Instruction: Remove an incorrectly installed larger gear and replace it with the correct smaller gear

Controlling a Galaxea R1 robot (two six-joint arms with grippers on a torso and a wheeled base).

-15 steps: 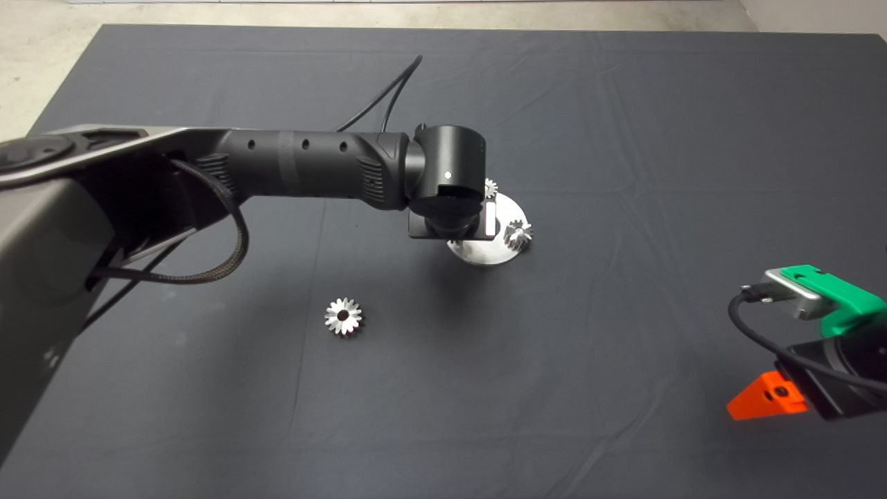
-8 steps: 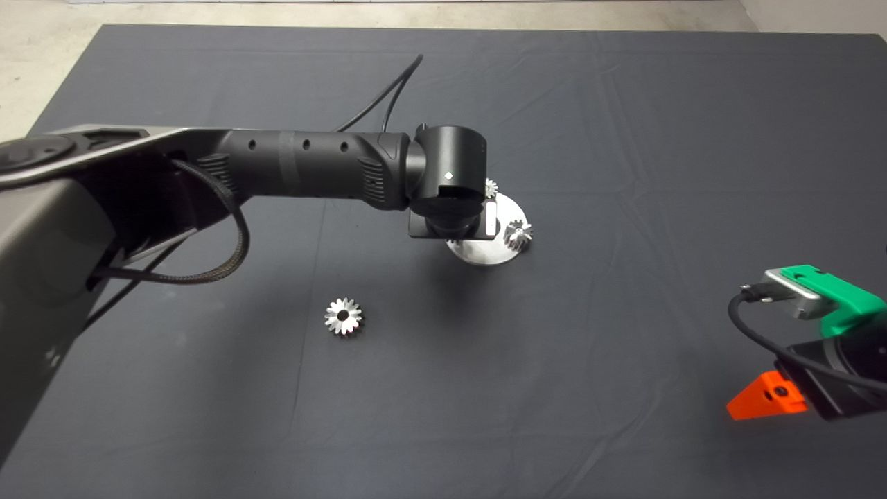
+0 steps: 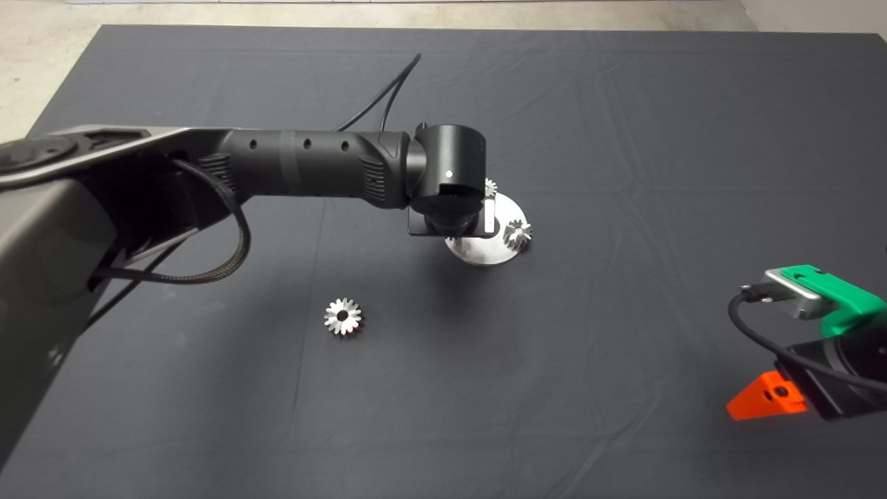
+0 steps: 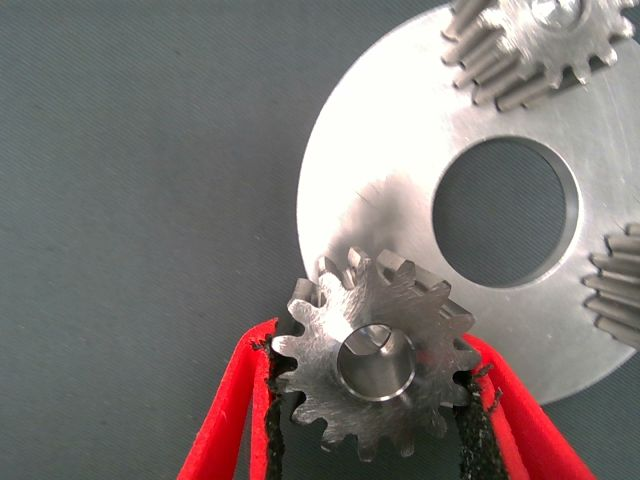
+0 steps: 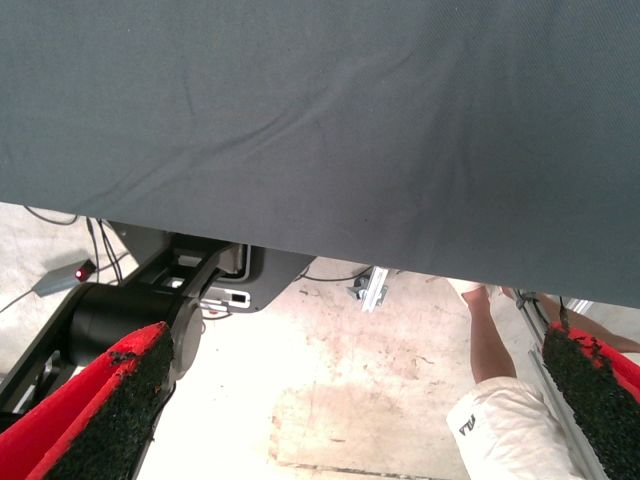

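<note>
Gripping a gear [image 4: 378,365] between its two red fingers [image 4: 225,420], the left gripper [image 4: 375,400] sits over the edge of the round metal plate [image 4: 400,190], which lies mid-mat in the head view [image 3: 485,253]. The held gear has short stubby teeth, so it reads as the smaller gear, with a pin end showing in its bore; looks seated or nearly seated on the plate, can't tell which. The larger gear [image 3: 343,316] lies loose on the dark surface [image 3: 624,138], well apart from the plate toward the left arm's side, so removal looks done. Left to do, by my read: finish seating the smaller gear, let go, pull the arm back. Count: four gears total, one larger off the plate, one smaller in the fingers, two other small gears [image 4: 535,40] [image 4: 620,285] mounted on the plate; one plate with a big centre hole. Right gripper [image 3: 818,346] parked at the lower right edge of the head view, fingers [image 5: 105,415] spread wide with nothing in them; its wrist view shows mat edge, floor and a person's leg [image 5: 500,400].
</note>
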